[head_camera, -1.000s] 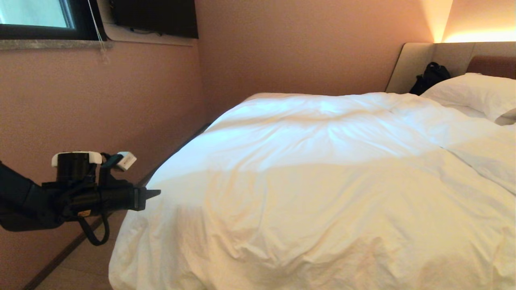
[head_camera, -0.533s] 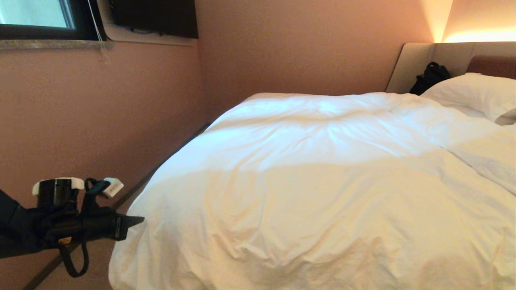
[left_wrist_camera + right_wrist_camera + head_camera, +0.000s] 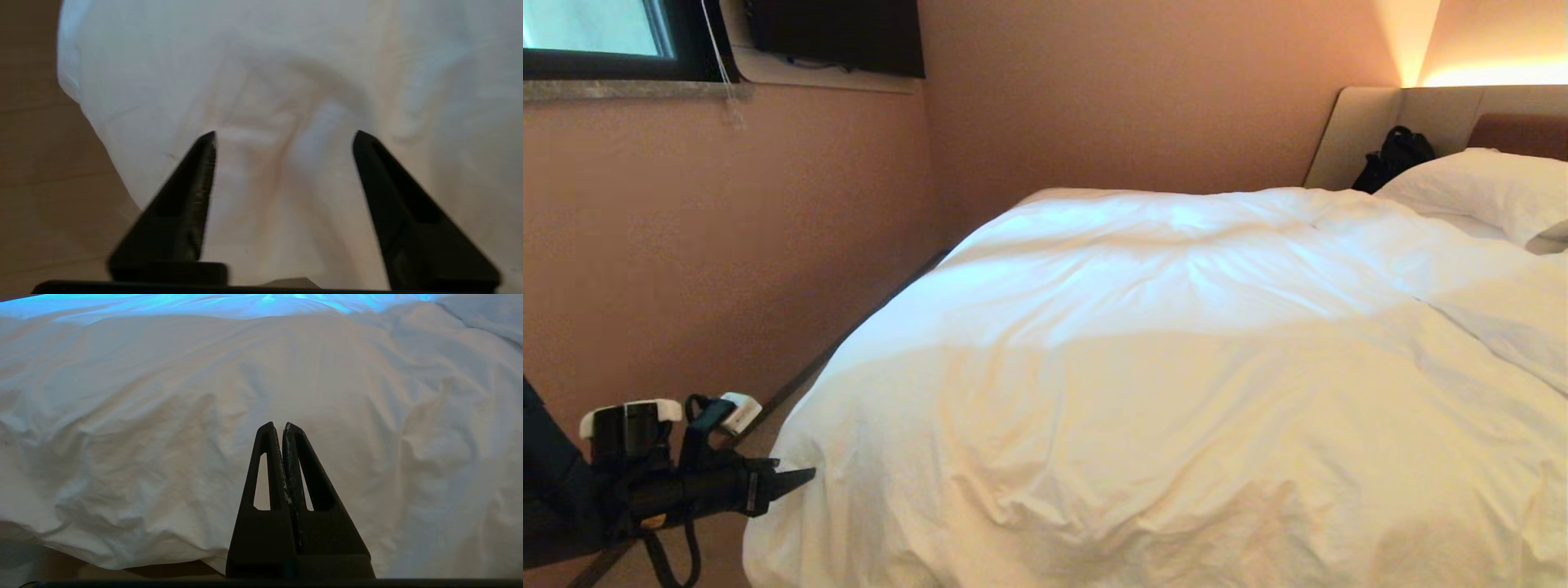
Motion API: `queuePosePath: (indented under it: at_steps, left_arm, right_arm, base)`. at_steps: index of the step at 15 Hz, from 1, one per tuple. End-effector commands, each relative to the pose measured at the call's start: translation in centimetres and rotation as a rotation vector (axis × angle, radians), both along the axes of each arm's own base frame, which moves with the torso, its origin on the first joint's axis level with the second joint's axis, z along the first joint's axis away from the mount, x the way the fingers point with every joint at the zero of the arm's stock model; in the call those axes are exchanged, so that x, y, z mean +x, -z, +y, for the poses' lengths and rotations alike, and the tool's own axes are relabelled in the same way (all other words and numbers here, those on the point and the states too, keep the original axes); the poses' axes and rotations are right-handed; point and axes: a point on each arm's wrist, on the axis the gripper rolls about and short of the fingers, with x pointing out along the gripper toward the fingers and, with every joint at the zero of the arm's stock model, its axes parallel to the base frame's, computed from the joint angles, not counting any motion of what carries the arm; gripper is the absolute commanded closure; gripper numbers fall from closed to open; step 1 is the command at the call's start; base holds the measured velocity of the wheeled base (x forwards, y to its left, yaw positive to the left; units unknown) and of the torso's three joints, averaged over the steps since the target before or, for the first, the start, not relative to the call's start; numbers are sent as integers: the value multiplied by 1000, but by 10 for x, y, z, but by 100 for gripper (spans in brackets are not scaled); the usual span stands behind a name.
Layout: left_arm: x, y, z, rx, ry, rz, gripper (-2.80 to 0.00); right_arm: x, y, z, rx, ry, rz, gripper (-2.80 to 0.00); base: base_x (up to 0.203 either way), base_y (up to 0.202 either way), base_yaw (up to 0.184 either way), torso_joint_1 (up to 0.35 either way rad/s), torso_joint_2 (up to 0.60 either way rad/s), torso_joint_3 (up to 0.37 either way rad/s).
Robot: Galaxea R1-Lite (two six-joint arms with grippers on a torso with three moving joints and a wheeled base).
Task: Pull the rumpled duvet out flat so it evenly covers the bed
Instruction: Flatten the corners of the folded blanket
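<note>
One left gripper, fingers apart, at 8 o'clock just beside one white duvet spread over one bed; one pillow at 2 o'clock; one right gripper, fingers together, above the duvet.

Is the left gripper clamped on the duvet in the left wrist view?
No: the left gripper stands open, with the duvet beyond its fingertips.
</note>
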Motion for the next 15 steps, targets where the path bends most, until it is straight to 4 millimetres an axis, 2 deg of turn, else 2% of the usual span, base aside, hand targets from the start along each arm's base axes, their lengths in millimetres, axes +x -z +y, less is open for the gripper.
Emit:
queuePosePath:
  at_steps: [1, 7, 15]
  left_arm:
    - [-5, 17, -1, -9, 2, 19, -280]
    - [0, 32, 1, -12, -3, 40, -280]
    - [24, 39, 7, 11, -8, 23, -280]
  right_arm:
    - [0, 0, 0, 0, -2, 1, 0]
    - [0, 0, 0, 0, -1, 1, 0]
    - [0, 0, 0, 0, 0, 1, 0]
  base:
    - [0, 0, 0, 0, 0, 0]
    - [0, 0, 0, 0, 0, 0]
    - [0, 0, 0, 0, 0, 0]
